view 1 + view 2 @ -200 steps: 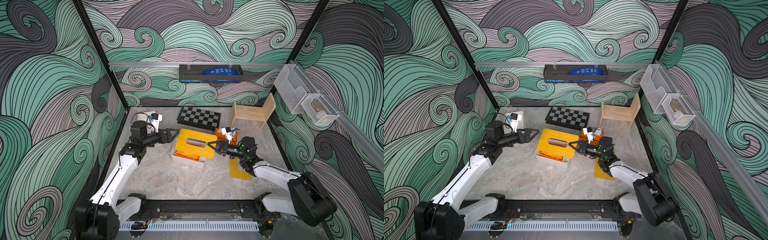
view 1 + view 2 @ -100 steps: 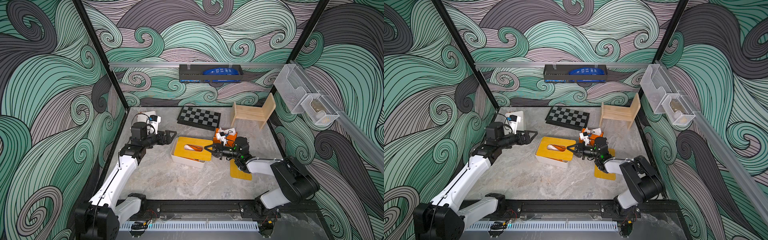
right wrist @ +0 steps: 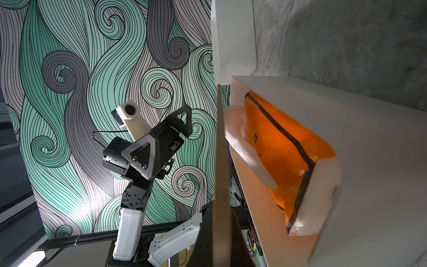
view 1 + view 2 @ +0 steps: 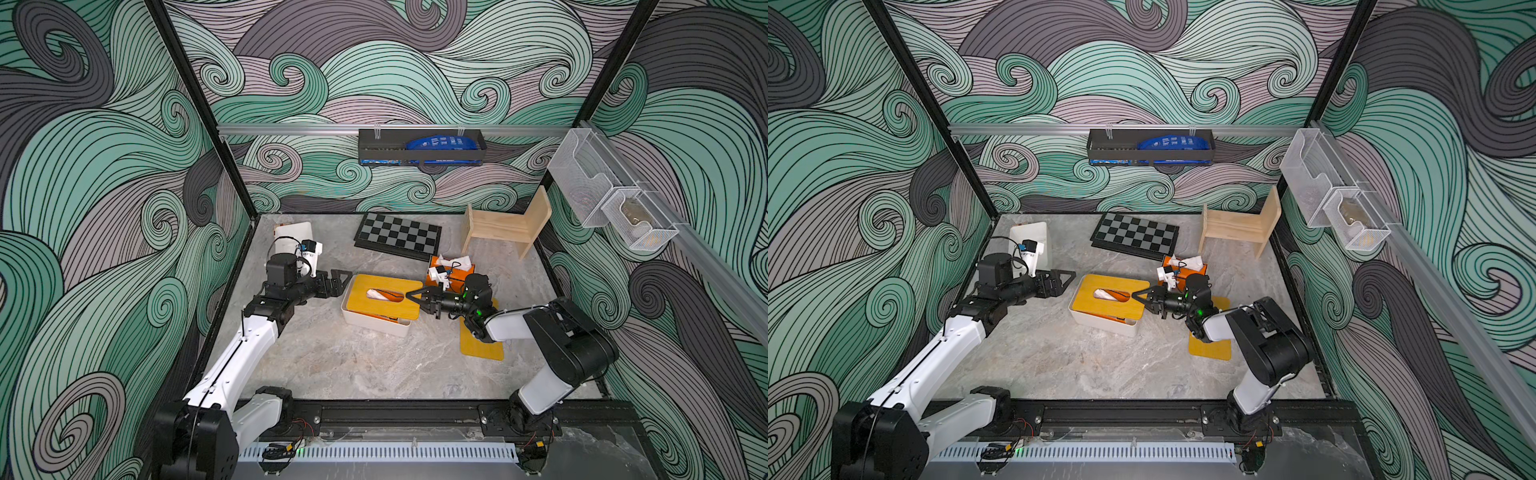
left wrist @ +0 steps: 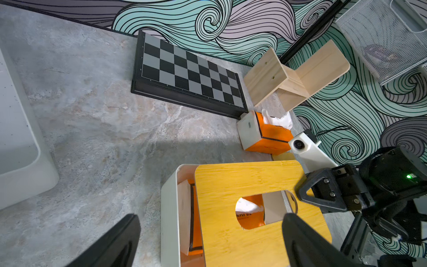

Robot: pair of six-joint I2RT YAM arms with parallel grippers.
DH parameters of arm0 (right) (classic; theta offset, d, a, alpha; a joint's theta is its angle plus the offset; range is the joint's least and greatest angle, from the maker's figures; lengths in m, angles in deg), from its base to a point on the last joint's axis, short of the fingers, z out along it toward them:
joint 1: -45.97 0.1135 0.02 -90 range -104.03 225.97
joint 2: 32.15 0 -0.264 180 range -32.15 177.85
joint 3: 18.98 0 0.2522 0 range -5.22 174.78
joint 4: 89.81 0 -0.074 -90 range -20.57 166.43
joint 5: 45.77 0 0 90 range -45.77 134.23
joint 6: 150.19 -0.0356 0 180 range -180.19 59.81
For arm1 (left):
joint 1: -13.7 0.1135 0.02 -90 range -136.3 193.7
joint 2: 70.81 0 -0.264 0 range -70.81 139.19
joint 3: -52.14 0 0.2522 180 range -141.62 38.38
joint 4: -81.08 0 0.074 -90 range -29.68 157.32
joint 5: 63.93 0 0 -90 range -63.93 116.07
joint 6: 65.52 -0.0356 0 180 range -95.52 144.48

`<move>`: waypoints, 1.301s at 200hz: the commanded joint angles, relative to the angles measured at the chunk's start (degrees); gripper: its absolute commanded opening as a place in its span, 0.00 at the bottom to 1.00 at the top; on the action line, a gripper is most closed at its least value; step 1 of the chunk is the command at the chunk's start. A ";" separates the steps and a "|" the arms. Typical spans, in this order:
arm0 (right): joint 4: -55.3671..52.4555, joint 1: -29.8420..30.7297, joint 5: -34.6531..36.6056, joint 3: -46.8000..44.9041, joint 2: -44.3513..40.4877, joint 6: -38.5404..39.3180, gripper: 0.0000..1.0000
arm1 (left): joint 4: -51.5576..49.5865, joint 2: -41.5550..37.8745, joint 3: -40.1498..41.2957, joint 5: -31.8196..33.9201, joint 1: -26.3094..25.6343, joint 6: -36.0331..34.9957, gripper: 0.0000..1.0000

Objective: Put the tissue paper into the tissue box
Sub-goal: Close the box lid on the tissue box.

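I logged the left gripper (image 4: 338,282) spread wide and empty just beside the left end of the tissue box (image 4: 374,323), the tissue paper (image 4: 376,293) already inside under the skewed lid (image 4: 374,309), long axis running across to my right gripper (image 4: 415,297), which was clamped on the lid's right end.

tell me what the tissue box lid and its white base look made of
The lid looks like bamboo or wood: matte yellow with fine straight grain lines. The base is probably plastic: smooth, plain white, rounded corners.
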 commanded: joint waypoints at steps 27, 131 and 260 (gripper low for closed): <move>6.95 0.20 0.00 1.11 3.10 -1.84 0.00 | 2.45 0.25 0.71 0.10 -0.13 -0.70 0.99; 17.10 1.95 0.74 0.76 9.59 -6.47 0.00 | 2.54 0.60 1.33 -0.36 -0.10 -0.34 0.99; 12.27 2.21 3.17 1.29 8.47 -3.16 0.00 | 2.24 1.30 1.42 -1.15 -0.10 -0.35 0.99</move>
